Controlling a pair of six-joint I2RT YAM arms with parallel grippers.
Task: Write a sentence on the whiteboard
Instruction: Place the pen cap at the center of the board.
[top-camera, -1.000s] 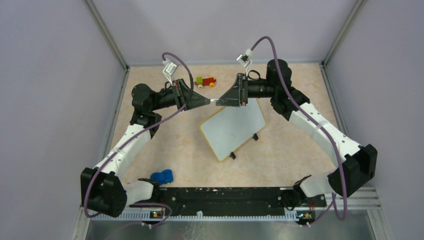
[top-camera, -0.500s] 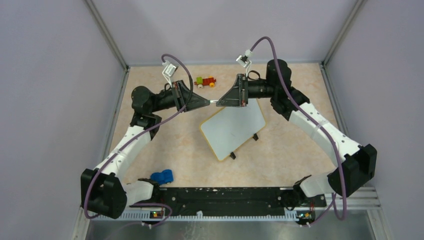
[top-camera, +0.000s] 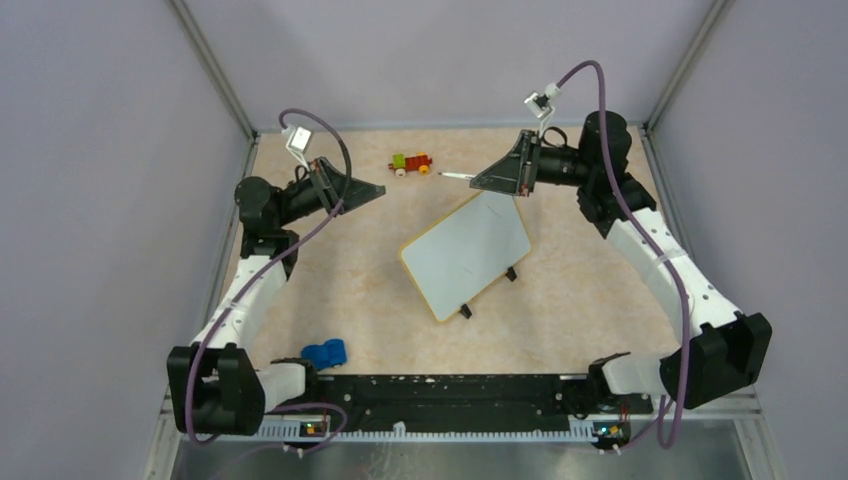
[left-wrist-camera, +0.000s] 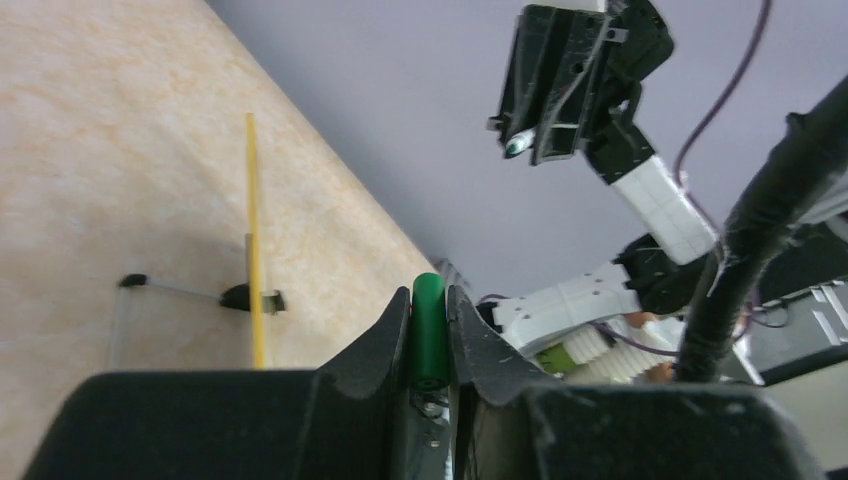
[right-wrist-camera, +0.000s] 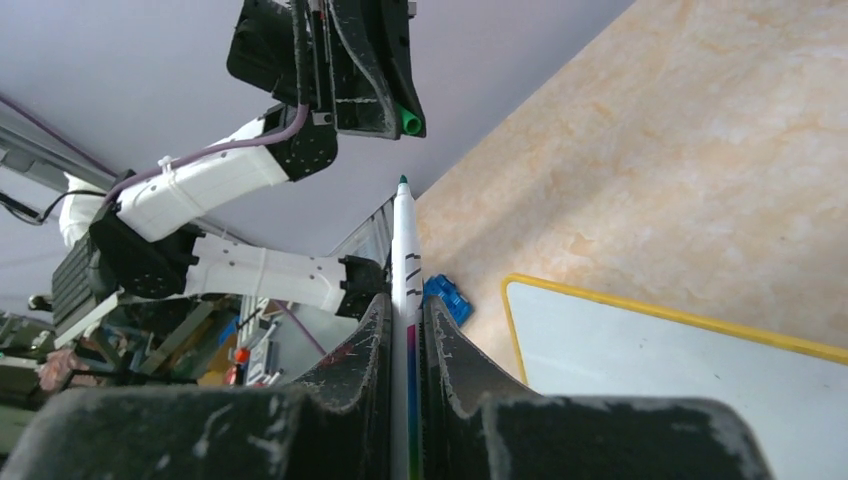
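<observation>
The whiteboard (top-camera: 466, 255) lies at the table's middle, white with a yellow rim; its face is blank and no green sentence shows. My right gripper (top-camera: 480, 181) is shut on a white marker (top-camera: 455, 176) with a bare green tip, held above the board's far corner. In the right wrist view the marker (right-wrist-camera: 403, 250) sticks out between the fingers, with the board (right-wrist-camera: 680, 380) below. My left gripper (top-camera: 378, 190) hovers at the left and is shut on the green marker cap (left-wrist-camera: 428, 330). The board's yellow edge (left-wrist-camera: 253, 240) shows in the left wrist view.
A small brick toy train (top-camera: 411, 162) sits at the back centre. A blue toy (top-camera: 323, 353) lies near the front left, by the left arm's base. The board's two black feet (top-camera: 465, 311) stick out at its near side. Walls enclose the table.
The grippers were tip to tip just beyond the board's back left edge. They have pulled apart: the left back to the left with the cap, the right to the back right with the uncapped marker.
</observation>
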